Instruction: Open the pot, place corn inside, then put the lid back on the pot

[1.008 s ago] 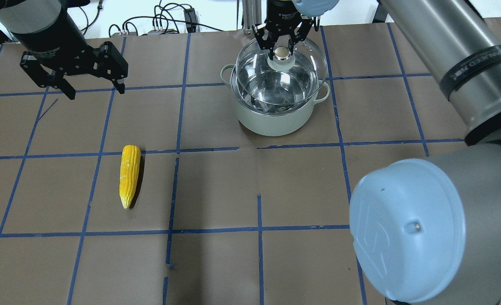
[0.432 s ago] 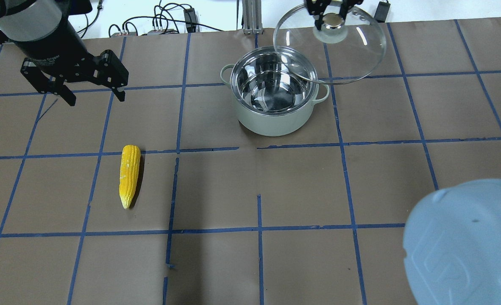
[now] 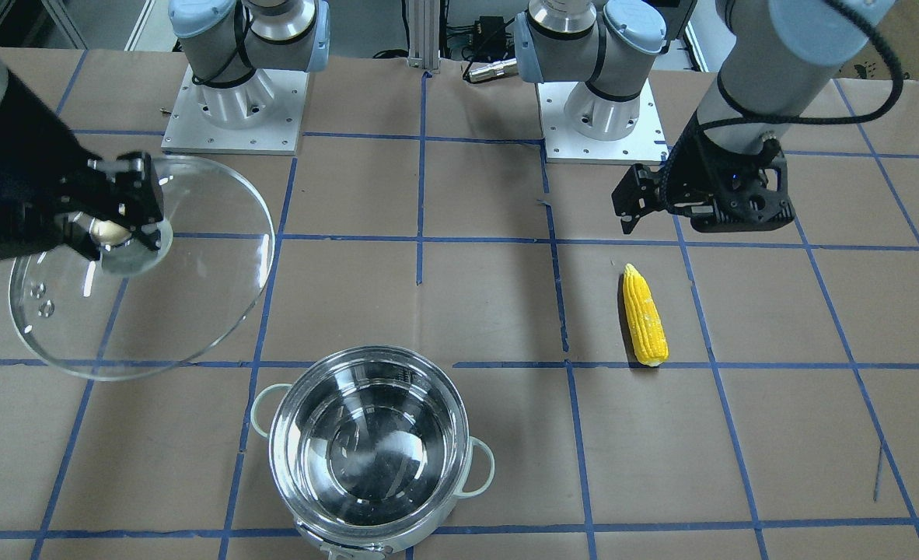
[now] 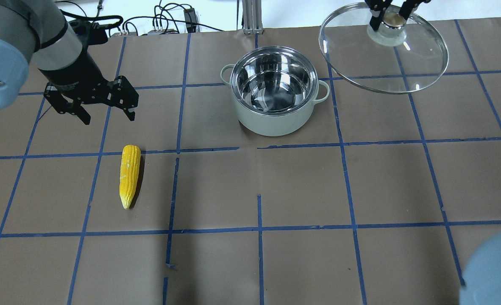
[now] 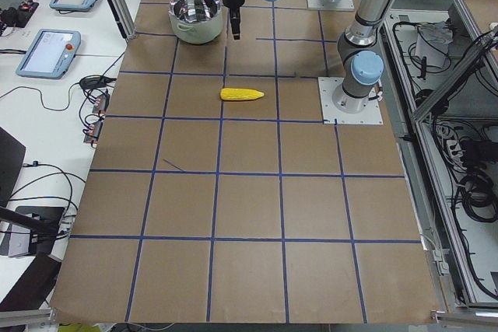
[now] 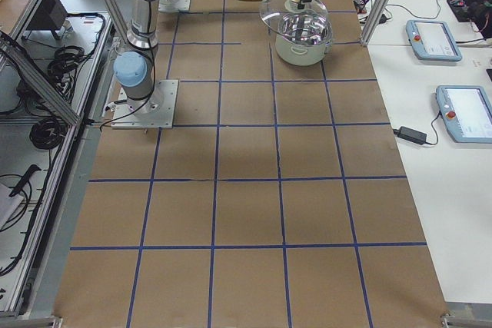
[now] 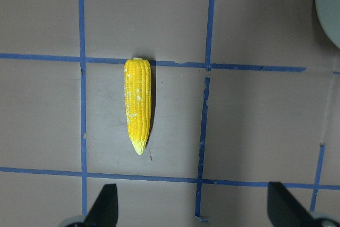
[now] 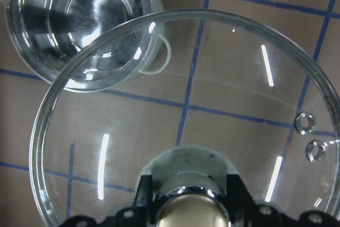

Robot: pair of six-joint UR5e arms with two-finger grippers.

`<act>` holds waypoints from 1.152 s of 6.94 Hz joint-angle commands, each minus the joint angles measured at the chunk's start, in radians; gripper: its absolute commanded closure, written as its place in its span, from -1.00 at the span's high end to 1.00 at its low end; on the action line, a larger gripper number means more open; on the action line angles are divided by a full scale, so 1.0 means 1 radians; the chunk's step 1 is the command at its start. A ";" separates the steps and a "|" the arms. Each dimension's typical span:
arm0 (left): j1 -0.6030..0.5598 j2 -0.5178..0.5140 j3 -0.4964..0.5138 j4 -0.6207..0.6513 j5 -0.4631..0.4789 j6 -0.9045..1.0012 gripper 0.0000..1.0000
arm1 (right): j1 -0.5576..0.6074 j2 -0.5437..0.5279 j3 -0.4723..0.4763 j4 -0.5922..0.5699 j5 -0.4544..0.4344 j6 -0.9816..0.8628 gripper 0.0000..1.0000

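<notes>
Overhead exterior view: the round clear glass lid with thin metal rim (image 4: pixel 403 72) now hangs in the air at about 2 o'clock from the round shiny stainless-steel pot with pale loop handles (image 4: pixel 271 125). A second ago it sat tilted right over the pot's mouth. The right gripper (image 4: pixel 390 21) is clamped on the lid's central silver knob, and the lid no longer overlaps the pot or its right handle in this view. The pot stands open and looks empty, so the opening step appears done.

The left gripper (image 4: pixel 107 118), its fingers spread apart and holding nothing, has dropped from the far left corner toward the yellow tapered corn cob (image 4: pixel 129 176). It now hovers at roughly 11 o'clock from the cob, near but not touching it. The cob has not moved; it lies flat on the brown paper at about 8 o'clock from the pot, well apart from it, pointed tip toward the robot. Picking it up looks like the next step.

There is pale lettering on the left gripper's black body, too small to read. Pot, lid and cob show no labels.
</notes>
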 commanded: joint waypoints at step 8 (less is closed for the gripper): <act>0.131 -0.272 -0.390 0.658 0.001 0.204 0.74 | 0.057 -0.277 0.400 -0.261 -0.097 0.023 -0.77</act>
